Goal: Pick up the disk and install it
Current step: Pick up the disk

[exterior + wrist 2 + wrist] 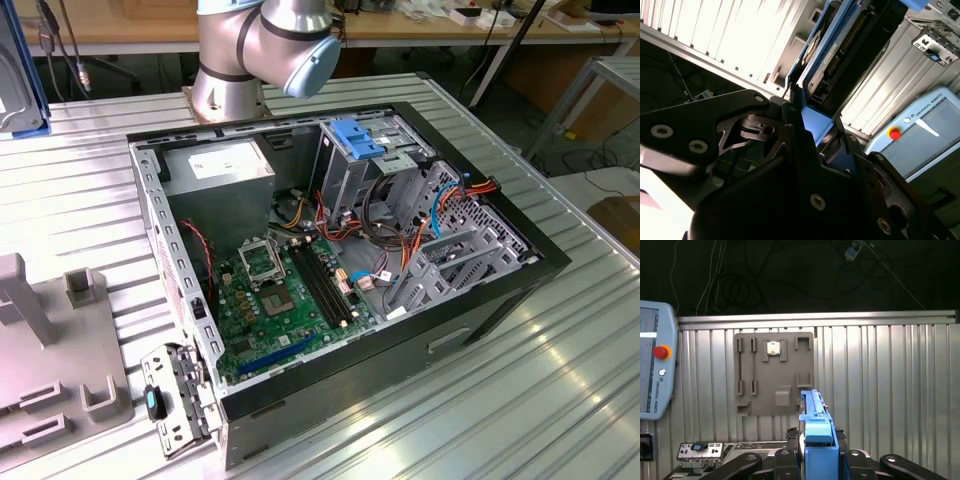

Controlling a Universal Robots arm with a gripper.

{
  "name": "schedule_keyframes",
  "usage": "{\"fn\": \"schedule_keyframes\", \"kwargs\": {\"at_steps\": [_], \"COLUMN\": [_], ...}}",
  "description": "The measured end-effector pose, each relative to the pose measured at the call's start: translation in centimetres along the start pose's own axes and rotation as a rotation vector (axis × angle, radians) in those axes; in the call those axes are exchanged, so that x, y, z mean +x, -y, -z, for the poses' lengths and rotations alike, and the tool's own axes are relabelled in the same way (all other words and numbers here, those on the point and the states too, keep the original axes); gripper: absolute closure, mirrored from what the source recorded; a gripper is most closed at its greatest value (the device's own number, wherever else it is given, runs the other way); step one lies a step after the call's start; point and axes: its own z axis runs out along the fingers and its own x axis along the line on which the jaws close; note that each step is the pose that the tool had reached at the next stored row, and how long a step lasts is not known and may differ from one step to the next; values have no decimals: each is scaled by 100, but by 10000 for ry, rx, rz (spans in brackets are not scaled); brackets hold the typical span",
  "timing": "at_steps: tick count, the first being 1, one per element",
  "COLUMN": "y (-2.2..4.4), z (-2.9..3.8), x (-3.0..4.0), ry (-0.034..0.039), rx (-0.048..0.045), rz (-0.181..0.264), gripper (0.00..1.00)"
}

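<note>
counter (560, 400): ribbed metal, carrying everything below; robot base (225, 95) at its far edge
computer case (400, 352): open and lying on its side mid-counter; board and cables exposed
grey fixture (60, 390): slotted plate at the counter's edge on the exterior view's left; seen beyond the disk in the first wrist view (775, 372)
drive cage (400, 185): silver, at the case's far end, with a fixed blue latch (357, 138) on top
disk (816, 432): grey drive in a blue carrier rail, held edge-on in the air above the counter, well apart from the case; its flat face shows in the second wrist view (840, 50); the blue-edged slab over the counter's far corner on the exterior view's left (18, 70) is probably the same disk
step: pick-up looks done, since the disk is clear of the counter; the carry towards the case appears to be in hand; nothing is installed yet
next move: by my judgement, it calls for squaring the carrier rail with the cage opening while clearing the cables
fingers (786, 462): closed narrowly on the carrier's end, one on each side, gripping the disk
</note>
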Motion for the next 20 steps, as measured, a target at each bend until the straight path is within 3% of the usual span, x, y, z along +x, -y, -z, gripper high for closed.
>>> {"fn": "schedule_keyframes", "kwargs": {"at_steps": [20], "y": [232], "z": [-3], "x": [-8], "ry": [0], "rx": [0], "rz": [0], "gripper": [63]}}
